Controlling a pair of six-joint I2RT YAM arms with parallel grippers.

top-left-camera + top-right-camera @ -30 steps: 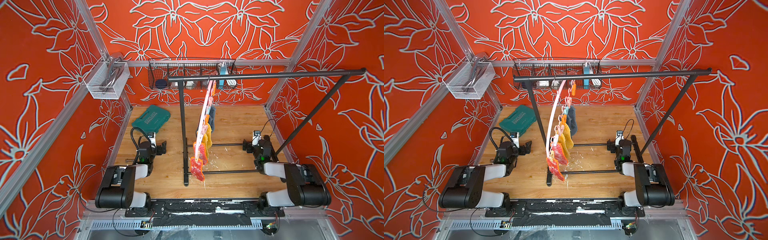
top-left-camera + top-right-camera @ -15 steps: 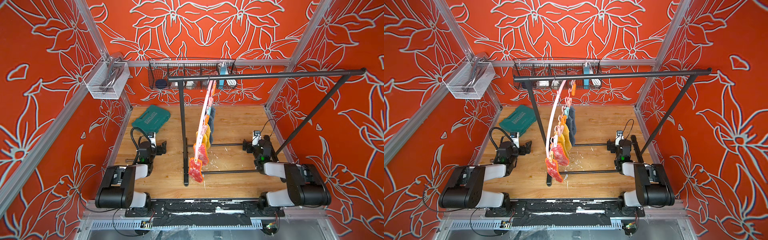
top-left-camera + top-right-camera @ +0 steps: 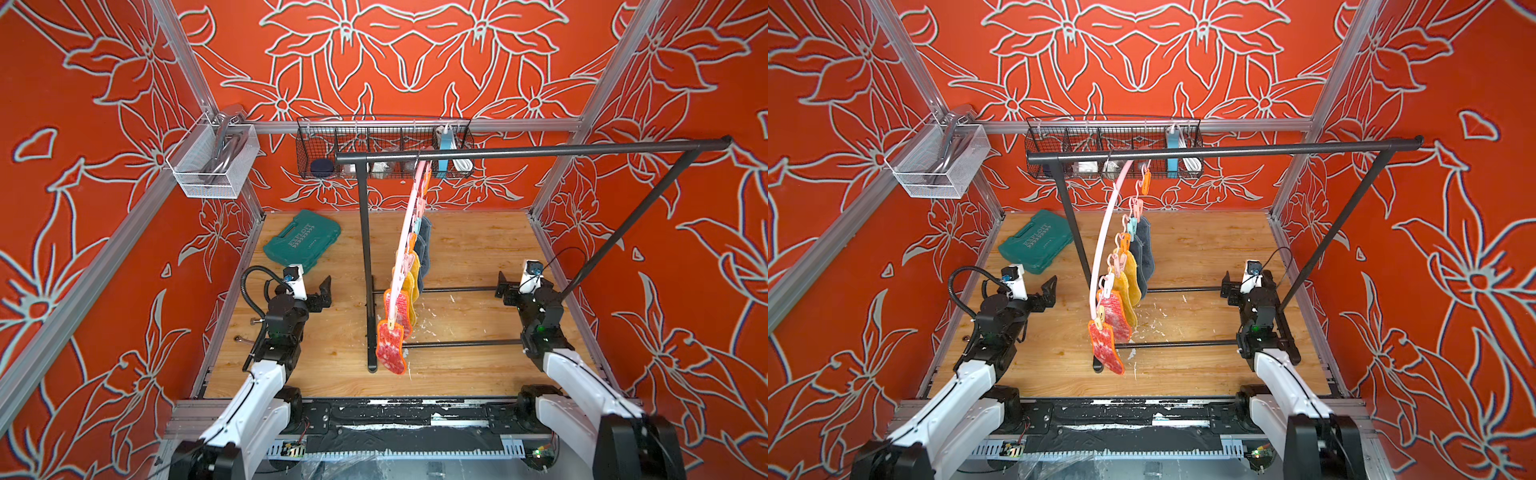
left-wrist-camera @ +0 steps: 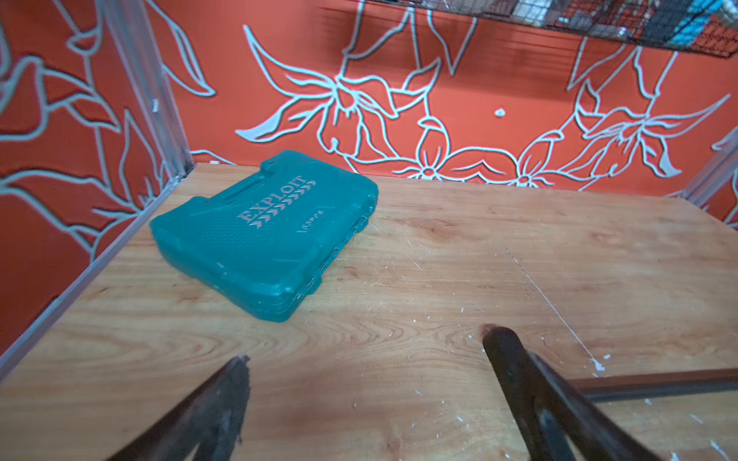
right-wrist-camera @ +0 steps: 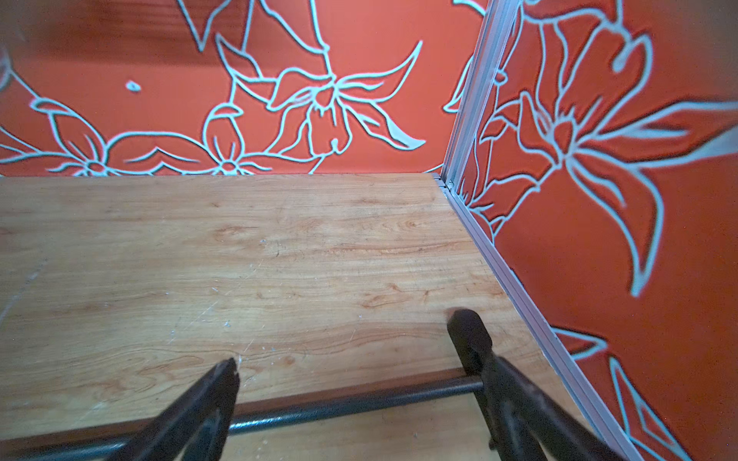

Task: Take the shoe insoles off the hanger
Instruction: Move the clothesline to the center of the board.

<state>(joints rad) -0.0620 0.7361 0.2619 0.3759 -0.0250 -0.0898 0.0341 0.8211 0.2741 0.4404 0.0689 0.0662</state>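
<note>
Left claw (image 4: pixel 365 347) and right claw (image 5: pixel 347 339) both wide open, empty, so yanking the shoe insoles (image 3: pixel 1106 349) mid-frame might unhook the hanger (image 3: pixel 1100 253).

The shoe insoles (image 3: pixel 1113 320) hang under the hanger (image 3: pixel 1100 245).

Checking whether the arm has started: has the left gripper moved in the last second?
No. In a top view the left gripper sits equally near the green tool case as before.

Wooden table (image 3: pixel 478 249), green tool case (image 3: pixel 302 242), black rack (image 3: pixel 365 249) standing
</note>
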